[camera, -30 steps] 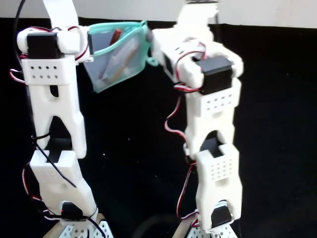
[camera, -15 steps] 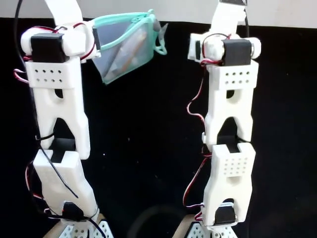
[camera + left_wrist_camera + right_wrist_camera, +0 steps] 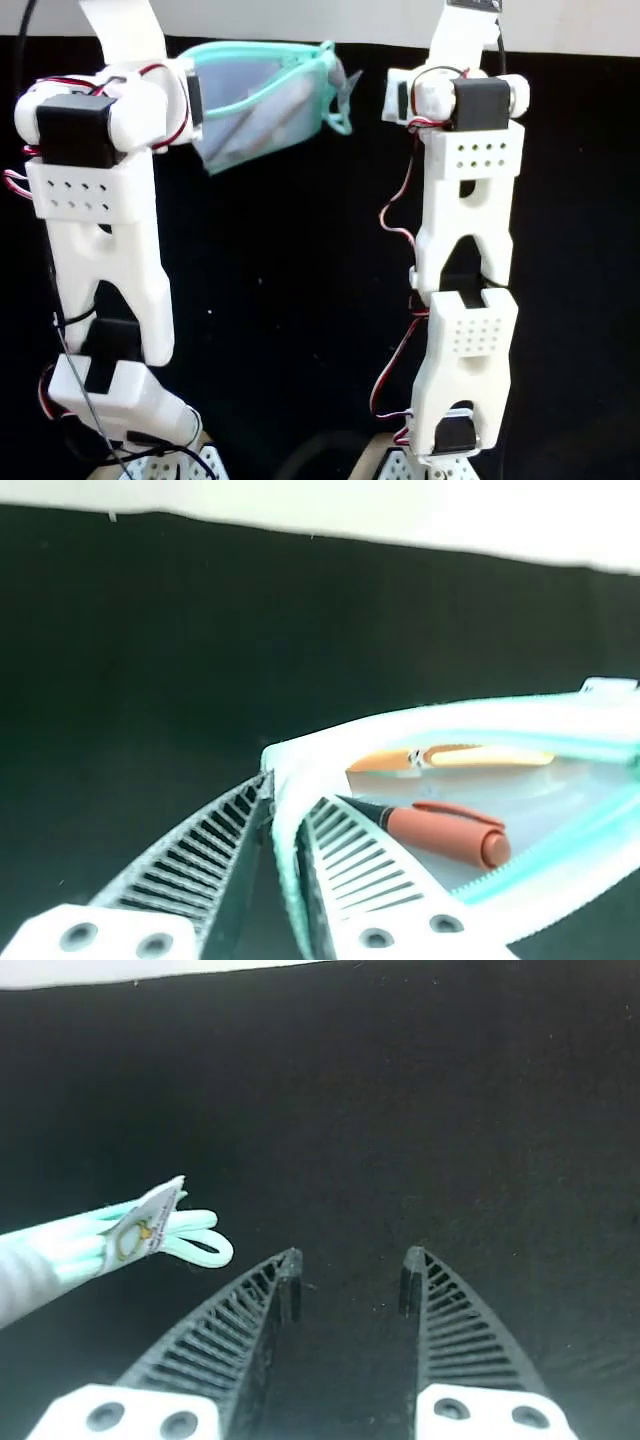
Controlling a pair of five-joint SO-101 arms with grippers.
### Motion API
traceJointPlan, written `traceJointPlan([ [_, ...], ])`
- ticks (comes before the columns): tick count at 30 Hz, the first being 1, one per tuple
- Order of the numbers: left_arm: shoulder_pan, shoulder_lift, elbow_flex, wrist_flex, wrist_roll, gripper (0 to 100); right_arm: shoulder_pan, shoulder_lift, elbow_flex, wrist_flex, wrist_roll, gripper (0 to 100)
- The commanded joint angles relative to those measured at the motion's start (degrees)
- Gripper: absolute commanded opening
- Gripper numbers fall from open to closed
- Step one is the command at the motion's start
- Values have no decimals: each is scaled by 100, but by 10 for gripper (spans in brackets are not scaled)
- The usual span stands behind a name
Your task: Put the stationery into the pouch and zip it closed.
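The right gripper point(image 3: 350, 1260) drew away from the pouch point(image 3: 265, 105) (now held leveller).

Pouch point(image 3: 262, 98): translucent body, mint-green trim, held aloft, lying near level with slight tilt. One end pinched in left gripper point(image 3: 285, 796). Far end free, carrying mint loop point(image 3: 195, 1245) and small tag point(image 3: 146, 1228). Inside, seen through wall: red-brown pen point(image 3: 445, 832) and orange piece point(image 3: 455, 757), side by side along pouch length. Zip open or closed: cannot tell.

A black tabletop point(image 3: 280, 300) meets a pale wall point(image 3: 300, 20) behind.
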Motion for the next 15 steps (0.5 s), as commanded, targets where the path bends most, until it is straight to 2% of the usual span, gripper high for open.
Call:
traceJointPlan([
  [1, 92, -382, 242, 9, -88, 6, 57, -312, 4, 66, 888, 166],
  [5, 145, -374, 602, -9, -97, 6, 48, -312, 4, 66, 1442, 166],
  [15, 453, -365, 1314, -35, -70, 6, -268, -303, 4, 66, 1213, 166],
])
